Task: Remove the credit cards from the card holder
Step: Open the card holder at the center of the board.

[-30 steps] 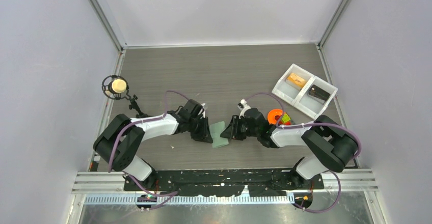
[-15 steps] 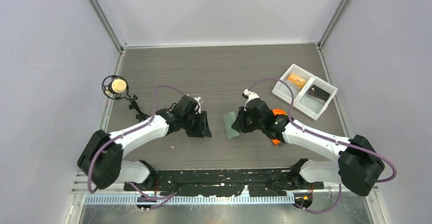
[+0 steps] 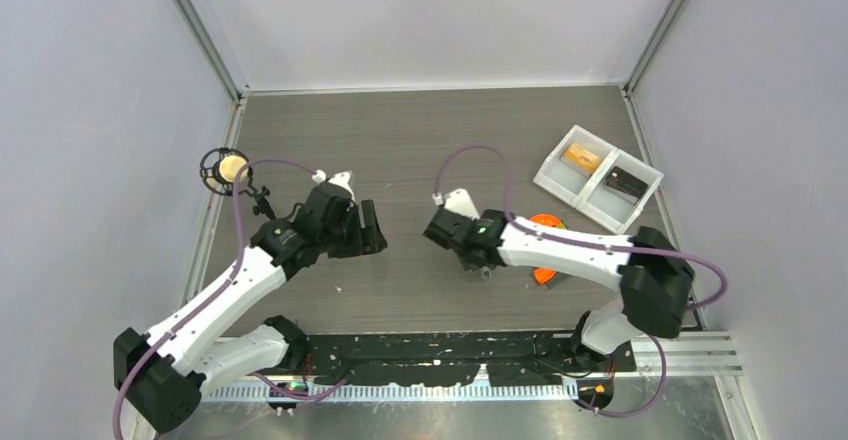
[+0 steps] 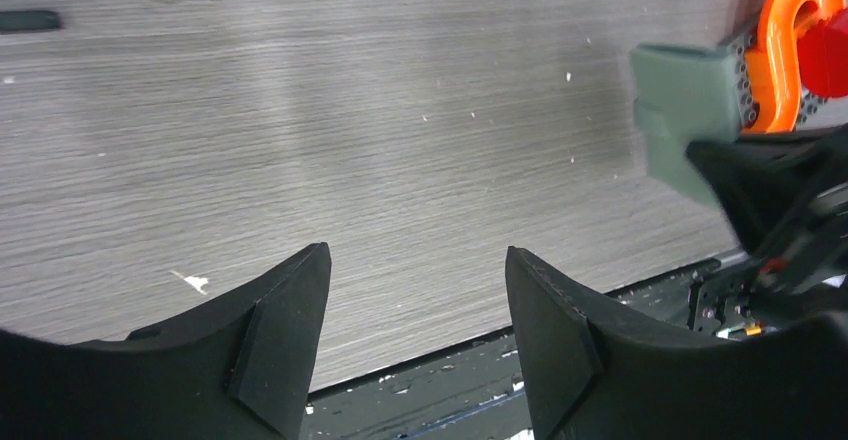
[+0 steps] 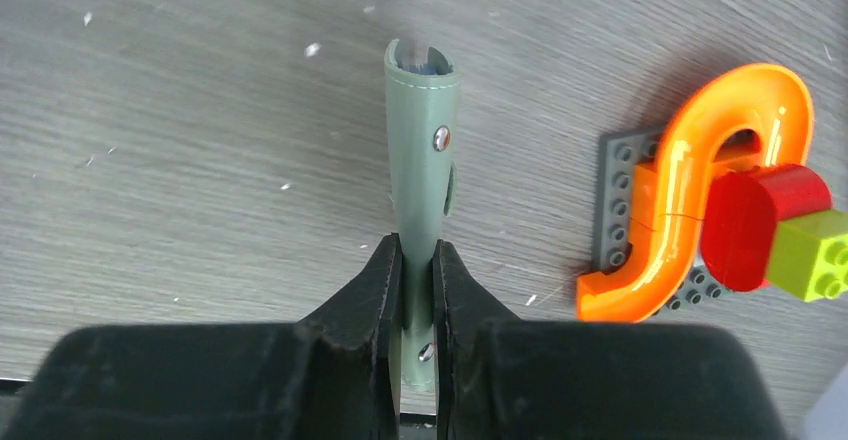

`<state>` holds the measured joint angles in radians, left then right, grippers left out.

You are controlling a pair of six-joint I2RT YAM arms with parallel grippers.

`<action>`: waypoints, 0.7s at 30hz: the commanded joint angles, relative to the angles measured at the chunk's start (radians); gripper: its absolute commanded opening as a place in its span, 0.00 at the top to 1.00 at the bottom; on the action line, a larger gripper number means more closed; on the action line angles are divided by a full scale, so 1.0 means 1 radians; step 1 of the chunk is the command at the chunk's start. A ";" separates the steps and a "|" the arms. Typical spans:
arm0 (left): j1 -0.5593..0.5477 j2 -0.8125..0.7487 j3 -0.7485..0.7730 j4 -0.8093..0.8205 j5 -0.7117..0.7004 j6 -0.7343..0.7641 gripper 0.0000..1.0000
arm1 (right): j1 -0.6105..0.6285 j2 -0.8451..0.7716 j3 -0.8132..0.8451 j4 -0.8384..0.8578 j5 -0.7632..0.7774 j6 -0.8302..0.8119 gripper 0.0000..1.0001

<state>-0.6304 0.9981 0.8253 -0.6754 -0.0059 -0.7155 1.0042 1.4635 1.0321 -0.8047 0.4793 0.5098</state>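
Containers: 1 white tray (image 3: 599, 178) with 2 compartments stands at the far right of the table (image 3: 420, 130). The far compartment holds 1 tan-orange item (image 3: 580, 156); the near compartment holds 1 dark item (image 3: 625, 182). Neither can be identified more closely.

Card holder (image 5: 420, 140): 1, sage green, folded shut and seen edge-on in the right wrist view. A bluish lining shows at its far end, and 2 metal studs show along its side. Whether any cards sit inside cannot be told. It is pinched at its near end by the right gripper (image 5: 417, 260), whose 2 fingers are closed tight against both faces. It is over the table, just left of the grey plate (image 5: 612, 200), not touching it. Whether it rests on the table cannot be told. In the top view it is hidden under the right arm.

On the grey plate: 1 orange S-shaped piece (image 5: 720, 180), 1 red block (image 5: 765, 222), 1 lime-green block (image 5: 822, 255).

Left gripper (image 4: 415, 270): fingers spread wide, nothing between them, well apart from the card holder.

At the left table edge: 1 black ring cage with a cream ball (image 3: 232, 168) on a small stand.
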 commanded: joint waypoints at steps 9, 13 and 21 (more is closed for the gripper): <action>0.040 -0.115 -0.020 -0.080 -0.084 0.021 0.31 | 0.240 0.196 0.172 0.114 -0.127 0.038 0.60; 0.041 -0.113 -0.043 -0.045 -0.039 0.017 0.32 | 0.235 0.098 0.104 0.202 -0.157 0.016 0.56; 0.032 -0.030 -0.159 0.201 0.216 -0.057 0.40 | 0.053 -0.091 -0.105 0.375 -0.334 -0.045 0.61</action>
<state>-0.5949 0.9260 0.7136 -0.6441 0.0696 -0.7246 1.1446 1.4548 1.0061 -0.5514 0.2478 0.4953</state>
